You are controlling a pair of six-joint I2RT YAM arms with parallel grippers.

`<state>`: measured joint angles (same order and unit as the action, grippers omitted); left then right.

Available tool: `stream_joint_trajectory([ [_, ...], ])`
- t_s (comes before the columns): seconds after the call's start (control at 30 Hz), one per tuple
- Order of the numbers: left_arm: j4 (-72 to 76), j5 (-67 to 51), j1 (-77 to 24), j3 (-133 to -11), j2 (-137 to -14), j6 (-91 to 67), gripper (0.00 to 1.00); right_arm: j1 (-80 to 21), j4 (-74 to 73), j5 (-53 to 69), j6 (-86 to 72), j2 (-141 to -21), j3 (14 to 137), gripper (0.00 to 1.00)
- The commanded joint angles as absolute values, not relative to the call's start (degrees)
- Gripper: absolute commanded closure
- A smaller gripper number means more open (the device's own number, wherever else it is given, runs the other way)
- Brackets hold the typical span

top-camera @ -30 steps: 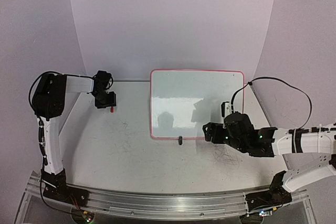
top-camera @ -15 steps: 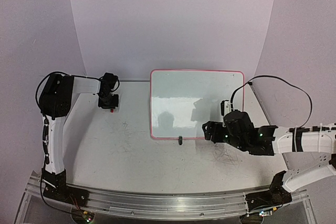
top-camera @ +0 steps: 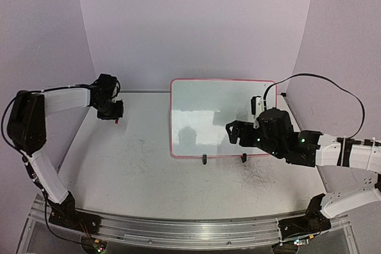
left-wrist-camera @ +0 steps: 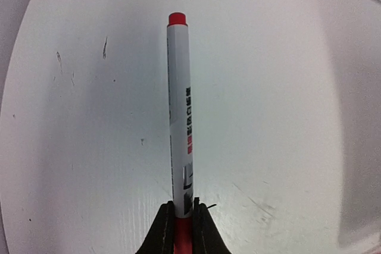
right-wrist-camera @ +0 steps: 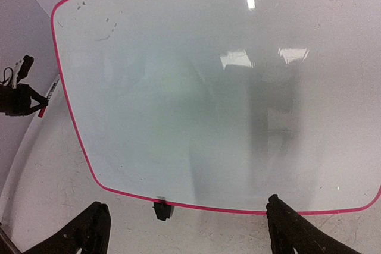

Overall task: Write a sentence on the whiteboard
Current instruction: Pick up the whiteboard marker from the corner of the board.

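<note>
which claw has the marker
The left claw, shut on the white-and-red marker; the right claw is open and empty, at the whiteboard's near edge.

Table [top-camera: 149, 176]: whiteboard [top-camera: 202, 102] at far centre, its clip feet [top-camera: 204, 159] on the near edge. Marker [left-wrist-camera: 180, 117] in left pincer [left-wrist-camera: 183, 215], far left, well apart from whiteboard. Right pincer [top-camera: 233, 133] above whiteboard's near right edge.
</note>
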<state>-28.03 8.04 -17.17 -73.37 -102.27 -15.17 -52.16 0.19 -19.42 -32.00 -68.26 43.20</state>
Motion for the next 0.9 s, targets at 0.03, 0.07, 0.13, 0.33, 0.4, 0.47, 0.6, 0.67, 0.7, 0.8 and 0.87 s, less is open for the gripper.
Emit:
stream_joint_trajectory([
  [0.03, -27.28, -9.34, -17.52, -67.57, -81.8, -15.97, 0.99, -47.71, 0.53, -1.54, -27.56, -67.88, 52.11, 0.06],
  [0.07, -27.16, -12.61, -17.71, -66.66, -78.77, -15.66, 0.99, -46.61, 0.53, 3.1, -27.39, -69.05, 53.53, 0.06],
  [0.13, -27.03, -19.34, -18.29, -65.76, -73.31, -15.37, 1.0, -45.61, 0.24, 12.49, -26.94, -71.38, 57.51, 0.06],
  [0.33, -25.29, -34.9, -24.53, -65.76, -66.2, -17.27, 1.0, -45.42, 0.09, 30.12, -25.58, -78.84, 68.68, 0.02],
  [0.4, -24.17, -37.2, -29.06, -66.1, -66.4, -18.06, 1.0, -45.41, 0.09, 32.74, -25.44, -81.02, 71.75, 0.02],
  [0.47, -23.31, -38.26, -34.1, -66.56, -67.26, -17.87, 1.0, -44.96, 0.09, 35.7, -26.22, -83.15, 74.1, 0.02],
  [0.6, -21.67, -40.05, -41.87, -67.12, -69.92, -16.45, 1.0, -42.81, 0.22, 48.25, -28.56, -87.41, 75.6, 0.05],
  [0.67, -21.46, -41.64, -44.93, -67.26, -71.6, -15.59, 1.0, -42.68, 0.2, 54.38, -28.48, -89.57, 75.22, 0.07],
  [0.7, -21.42, -42.3, -46.1, -67.36, -72.67, -15.09, 1.0, -42.62, 0.23, 56.32, -28.24, -90.23, 74.74, 0.1],
  [0.8, -21.38, -43.98, -48.97, -67.66, -75.98, -14.16, 1.0, -42.55, 0.59, 58.68, -27.22, -89.46, 72.41, 0.12],
  [0.87, -21.33, -44.52, -50.0, -67.92, -77.76, -13.86, 1.0, -42.55, 0.54, 58.68, -26.08, -88.24, 71.03, 0.13],
])
